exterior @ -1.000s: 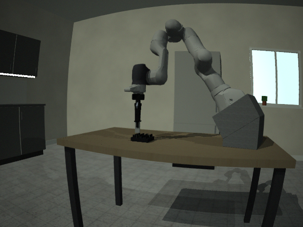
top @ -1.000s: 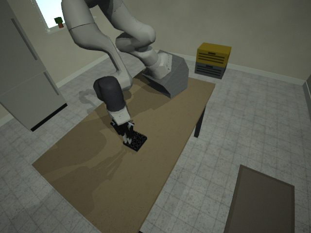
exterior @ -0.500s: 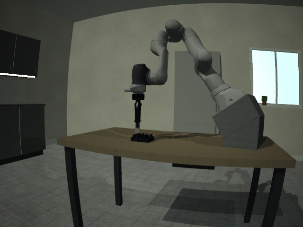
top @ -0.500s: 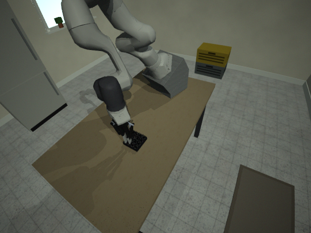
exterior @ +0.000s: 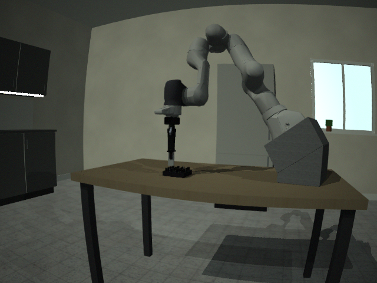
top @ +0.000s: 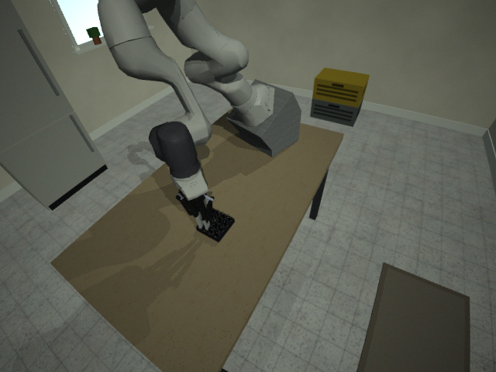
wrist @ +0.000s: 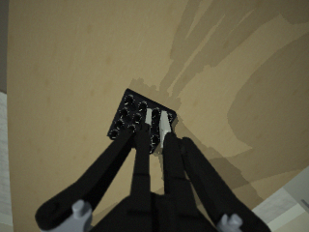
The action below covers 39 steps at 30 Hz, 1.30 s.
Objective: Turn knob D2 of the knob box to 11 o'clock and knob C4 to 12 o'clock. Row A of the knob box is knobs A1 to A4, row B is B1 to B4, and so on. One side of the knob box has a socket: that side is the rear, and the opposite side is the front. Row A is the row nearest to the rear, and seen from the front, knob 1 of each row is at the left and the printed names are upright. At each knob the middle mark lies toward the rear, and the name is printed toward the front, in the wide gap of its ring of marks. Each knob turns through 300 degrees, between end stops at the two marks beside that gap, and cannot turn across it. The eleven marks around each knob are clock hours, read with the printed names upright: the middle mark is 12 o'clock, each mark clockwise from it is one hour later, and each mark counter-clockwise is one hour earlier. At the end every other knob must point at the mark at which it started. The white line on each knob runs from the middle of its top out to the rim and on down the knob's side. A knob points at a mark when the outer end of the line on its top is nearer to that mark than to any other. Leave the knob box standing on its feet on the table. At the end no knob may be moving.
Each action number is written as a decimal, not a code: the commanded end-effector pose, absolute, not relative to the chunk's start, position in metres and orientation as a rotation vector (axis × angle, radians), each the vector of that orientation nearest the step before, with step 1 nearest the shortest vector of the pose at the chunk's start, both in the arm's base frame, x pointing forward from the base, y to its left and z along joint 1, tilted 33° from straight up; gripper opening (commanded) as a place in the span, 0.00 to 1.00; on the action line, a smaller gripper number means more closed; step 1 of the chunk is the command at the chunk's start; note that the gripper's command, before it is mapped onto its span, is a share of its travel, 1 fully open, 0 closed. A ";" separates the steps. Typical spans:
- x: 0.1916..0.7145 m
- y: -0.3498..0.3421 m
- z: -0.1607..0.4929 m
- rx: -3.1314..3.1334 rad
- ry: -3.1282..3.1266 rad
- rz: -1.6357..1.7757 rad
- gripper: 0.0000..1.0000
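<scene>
On a wooden table [top: 248,256] [exterior: 212,188] [wrist: 63,72] above pale floor tiles [top: 400,192] [exterior: 170,219] [wrist: 3,145], the knob box [top: 219,232] [exterior: 177,174] [wrist: 131,109] sits beneath narrowly spread jaws.

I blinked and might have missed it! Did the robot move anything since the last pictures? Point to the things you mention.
Nothing visibly changed. The arm [top: 176,148] [exterior: 172,92], its tool [top: 203,224] [exterior: 171,164] [wrist: 155,116] and the knob box [top: 220,225] [exterior: 177,173] [wrist: 126,91] look the same as before.
</scene>
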<state>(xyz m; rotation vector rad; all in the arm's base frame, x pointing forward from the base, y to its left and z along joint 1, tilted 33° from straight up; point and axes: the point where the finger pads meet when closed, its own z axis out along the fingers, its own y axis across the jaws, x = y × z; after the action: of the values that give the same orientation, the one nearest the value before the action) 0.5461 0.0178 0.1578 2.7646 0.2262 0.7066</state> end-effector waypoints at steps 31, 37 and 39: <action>0.554 0.015 0.147 2.765 0.225 0.709 0.12; 0.554 0.015 0.147 2.765 0.225 0.709 0.12; 0.554 0.015 0.147 2.765 0.225 0.709 0.12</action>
<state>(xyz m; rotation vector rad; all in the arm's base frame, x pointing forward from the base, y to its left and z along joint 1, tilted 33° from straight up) 0.5526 0.0154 0.1462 2.7646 0.2323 0.7033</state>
